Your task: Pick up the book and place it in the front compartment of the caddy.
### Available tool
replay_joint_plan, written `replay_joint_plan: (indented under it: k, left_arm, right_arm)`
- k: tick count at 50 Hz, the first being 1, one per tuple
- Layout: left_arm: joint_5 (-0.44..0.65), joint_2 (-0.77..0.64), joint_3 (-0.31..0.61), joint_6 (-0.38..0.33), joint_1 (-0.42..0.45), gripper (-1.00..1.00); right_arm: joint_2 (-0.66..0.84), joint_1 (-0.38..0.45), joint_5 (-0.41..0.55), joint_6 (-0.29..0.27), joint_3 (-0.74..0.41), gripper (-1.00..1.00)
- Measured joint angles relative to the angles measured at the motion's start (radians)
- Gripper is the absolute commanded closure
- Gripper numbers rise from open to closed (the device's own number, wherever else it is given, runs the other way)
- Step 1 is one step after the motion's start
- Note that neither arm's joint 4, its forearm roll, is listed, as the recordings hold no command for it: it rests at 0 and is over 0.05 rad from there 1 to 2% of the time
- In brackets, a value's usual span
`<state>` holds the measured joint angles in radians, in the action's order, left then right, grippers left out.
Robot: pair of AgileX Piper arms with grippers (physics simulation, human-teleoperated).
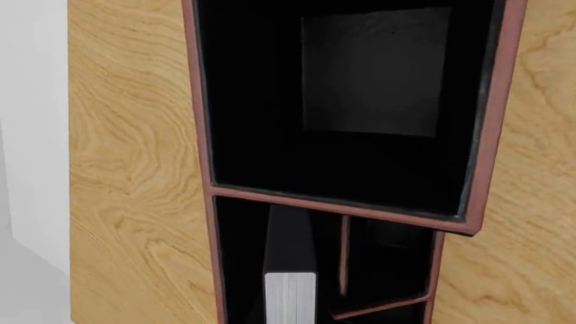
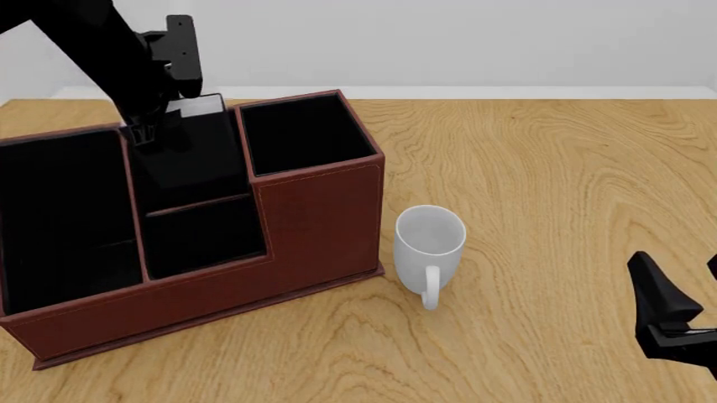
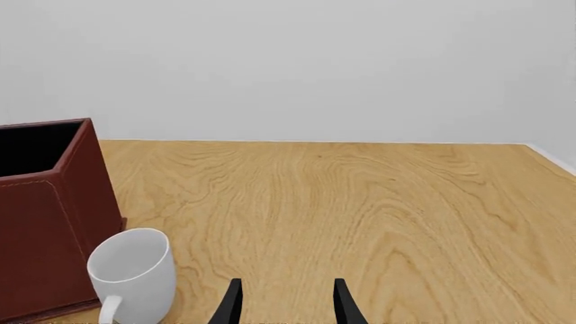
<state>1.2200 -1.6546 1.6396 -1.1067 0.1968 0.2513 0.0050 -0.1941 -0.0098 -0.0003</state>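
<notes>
The reddish-brown caddy [image 2: 319,218] stands at the table's left; its rim also shows in the left wrist view [image 1: 493,128]. My left gripper [image 2: 146,130] reaches down from above into the middle column's far, full-height cell, the rear compartment [image 2: 185,172]. It is shut on the black book [image 2: 201,106], whose white-grey page edge shows at rim height. In the left wrist view the book [image 1: 290,290] stands inside that cell beside the thin partition [image 1: 343,256]; the fingers are lost against the black. My right gripper [image 2: 683,294] is open and empty at the near right.
A white mug [image 2: 431,243] stands just right of the caddy's near corner and also shows in the right wrist view [image 3: 133,273]. The low-walled cell [image 2: 207,235] and the wide end cell [image 2: 62,218] hold nothing. Bare wooden table [image 2: 560,185] lies to the right.
</notes>
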Motion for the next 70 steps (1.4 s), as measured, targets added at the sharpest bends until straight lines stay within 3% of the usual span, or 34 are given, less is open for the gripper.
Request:
replay_joint_plan:
  k: [10, 32, 33, 56, 70]
  left_arm:
    - [-0.007, -0.054, 0.01, 0.0, 0.001, 1.0]
    - [-0.117, -0.116, -0.095, -0.003, -0.029, 1.0]
    - [-0.118, -0.12, -0.093, -0.001, -0.03, -1.0]
    - [-0.014, -0.117, 0.03, -0.031, -0.037, -1.0]
    - [-0.003, 0.081, 0.055, 0.069, 0.109, -1.0]
  right_arm:
    - [-0.026, -0.006, 0.033, -0.006, 0.0, -1.0]
    - [-0.047, -0.009, 0.057, -0.014, 0.0, -1.0]
    - [-0.045, -0.009, 0.056, -0.014, 0.0, -1.0]
    - [0.022, -0.009, -0.022, 0.022, 0.0, -1.0]
    - [-0.115, 0.001, 0.075, 0.038, 0.0, -1.0]
